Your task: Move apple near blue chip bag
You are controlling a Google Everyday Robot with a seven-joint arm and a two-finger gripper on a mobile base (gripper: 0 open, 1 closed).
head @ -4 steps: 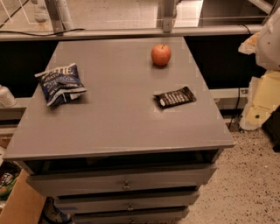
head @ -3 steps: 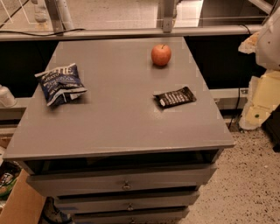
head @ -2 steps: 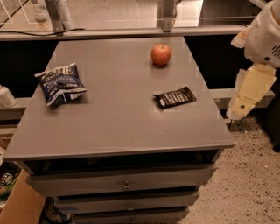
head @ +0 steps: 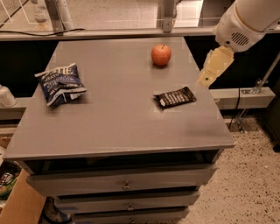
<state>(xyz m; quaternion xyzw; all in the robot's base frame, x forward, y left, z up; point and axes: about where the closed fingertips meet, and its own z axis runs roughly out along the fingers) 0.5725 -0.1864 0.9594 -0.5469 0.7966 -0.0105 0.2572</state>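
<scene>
Camera view, end effector (head: 209, 73) beside black packet (head: 175, 97)

Dim, warm indoor light overall. The brightest area is the pale floor (head: 113, 13) behind the table (head: 122, 118), along the top of the view. The tabletop is an even grey with a faint sheen and 1 darker patch near the front-right corner. The apple (head: 161, 55) shows a small highlight on top. The blue chip bag (head: 60, 83) foil catches weak glints and has a soft shadow at its lower edge. The gripper (head: 209, 74), lit cream, hangs at the table's right edge, above the black packet (head: 175, 97). The drawers (head: 127, 183) are an evenly lit mid-grey.
</scene>
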